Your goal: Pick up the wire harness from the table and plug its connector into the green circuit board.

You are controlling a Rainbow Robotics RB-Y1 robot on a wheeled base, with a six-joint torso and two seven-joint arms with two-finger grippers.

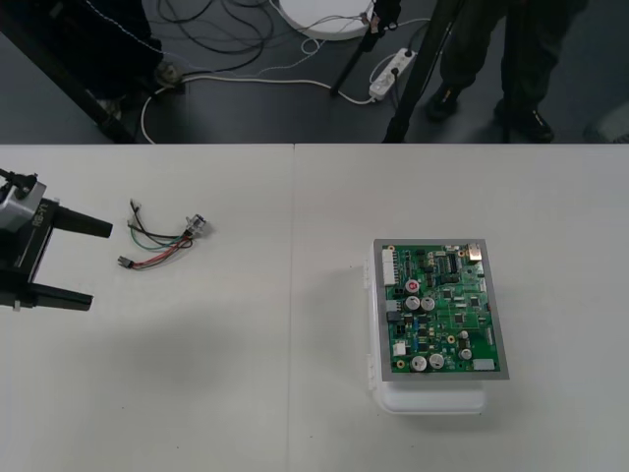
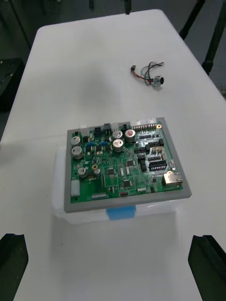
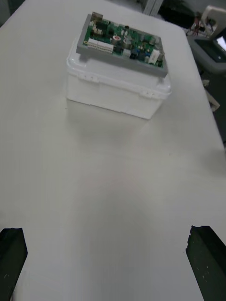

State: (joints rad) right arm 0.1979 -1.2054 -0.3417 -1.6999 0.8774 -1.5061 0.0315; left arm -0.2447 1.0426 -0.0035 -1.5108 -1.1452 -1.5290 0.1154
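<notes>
One wire harness [image 1: 160,241] lies just beside the left pincer [image 1: 98,265], whose fingers [image 1: 84,224] stand wide.

Left gripper [image 1: 98,265]: two long, straight black fingers [image 1: 81,223], matt and flat-sided, with blunt squared tips. Both run out of a black, boxy body [image 1: 22,258]. A small grey-silver camera block [image 1: 20,208] is mounted on that body, and a thin dark cable [image 1: 12,178] leads off it. Right gripper [image 2: 110,247]: black fingertips [image 2: 205,256], broad and blocky, each with a slanted inner corner. Their surfaces are plain, with no markings legible.
</notes>
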